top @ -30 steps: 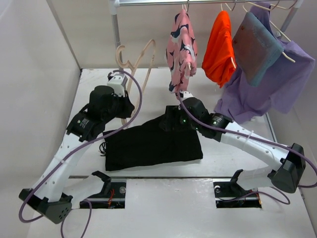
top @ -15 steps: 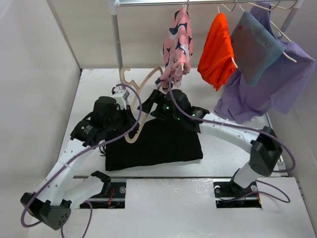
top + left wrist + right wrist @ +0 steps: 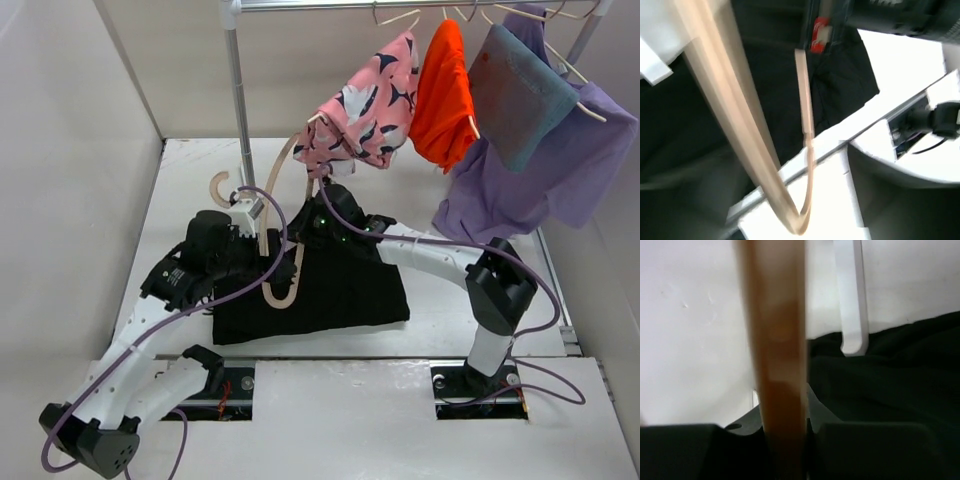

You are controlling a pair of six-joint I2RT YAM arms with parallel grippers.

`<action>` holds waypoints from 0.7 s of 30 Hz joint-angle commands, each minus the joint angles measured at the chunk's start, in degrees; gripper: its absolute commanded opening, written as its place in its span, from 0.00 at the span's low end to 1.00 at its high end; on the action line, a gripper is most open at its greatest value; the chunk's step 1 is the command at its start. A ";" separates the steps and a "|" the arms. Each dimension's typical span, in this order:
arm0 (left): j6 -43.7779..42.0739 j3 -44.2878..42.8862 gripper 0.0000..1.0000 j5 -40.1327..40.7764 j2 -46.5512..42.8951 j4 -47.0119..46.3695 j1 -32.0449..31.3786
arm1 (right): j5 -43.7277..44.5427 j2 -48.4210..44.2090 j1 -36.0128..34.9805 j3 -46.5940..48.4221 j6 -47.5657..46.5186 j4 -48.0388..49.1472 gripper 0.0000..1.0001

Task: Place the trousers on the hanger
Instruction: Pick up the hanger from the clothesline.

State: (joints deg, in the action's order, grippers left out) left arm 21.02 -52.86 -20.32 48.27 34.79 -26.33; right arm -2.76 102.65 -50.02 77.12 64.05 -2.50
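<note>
The black trousers (image 3: 350, 290) lie folded flat on the table, also dark in the left wrist view (image 3: 840, 85) and the right wrist view (image 3: 890, 380). The pale wooden hanger (image 3: 283, 170) stands steeply tilted over their left end, hook up at the left. My right gripper (image 3: 312, 228) is shut on one hanger bar (image 3: 777, 340), clamped between its dark jaws (image 3: 785, 450). My left gripper (image 3: 262, 245) is open. Its jaws stand wide on either side of the hanger's bend (image 3: 790, 210) without touching it (image 3: 800, 220).
A clothes rail runs across the back on a post (image 3: 240, 100). On it hang a pink patterned garment (image 3: 360, 120), an orange one (image 3: 443, 85) and a purple one (image 3: 540, 150), close above my right arm. White walls close the left and back.
The left gripper has let go of the hanger and opened. The right gripper has closed on a hanger bar. The hanger came down over the trousers, and the pink garment's lower end swung to the left.
</note>
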 commanded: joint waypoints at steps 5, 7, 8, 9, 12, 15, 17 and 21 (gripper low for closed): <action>-8.10 -6.46 1.00 -2.89 -1.78 1.84 -0.04 | -7.85 -3.77 0.27 -7.50 -9.46 0.83 0.00; -8.80 -7.08 1.00 -1.93 -2.30 3.53 -0.04 | -12.32 -3.77 0.80 -8.74 -12.80 0.83 0.00; -8.80 -7.08 1.00 -0.88 -2.30 5.01 0.57 | -13.22 -4.30 0.80 -9.79 -13.94 0.83 0.00; -8.80 -7.08 1.00 0.18 -2.30 5.90 2.05 | -14.10 -4.91 1.32 -10.41 -15.96 0.83 0.00; -8.80 -6.47 1.00 2.21 1.11 8.19 5.40 | -15.52 -6.32 1.94 -11.82 -18.60 0.83 0.00; -9.50 -7.60 1.00 1.51 4.36 8.72 10.23 | -16.75 -8.07 3.69 -13.83 -19.75 0.83 0.00; -12.75 -10.58 1.00 -1.90 8.32 9.59 12.61 | -17.36 -10.01 4.93 -14.37 -19.75 0.83 0.00; -18.72 -17.53 1.00 -4.64 14.03 13.19 14.37 | -17.98 -12.39 7.38 -17.00 -20.36 0.83 0.00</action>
State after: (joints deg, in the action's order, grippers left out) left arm 8.01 -64.90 -21.39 61.54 45.56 -12.95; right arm -18.72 93.32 -44.16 60.97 45.80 -4.51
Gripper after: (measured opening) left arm 0.997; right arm 0.229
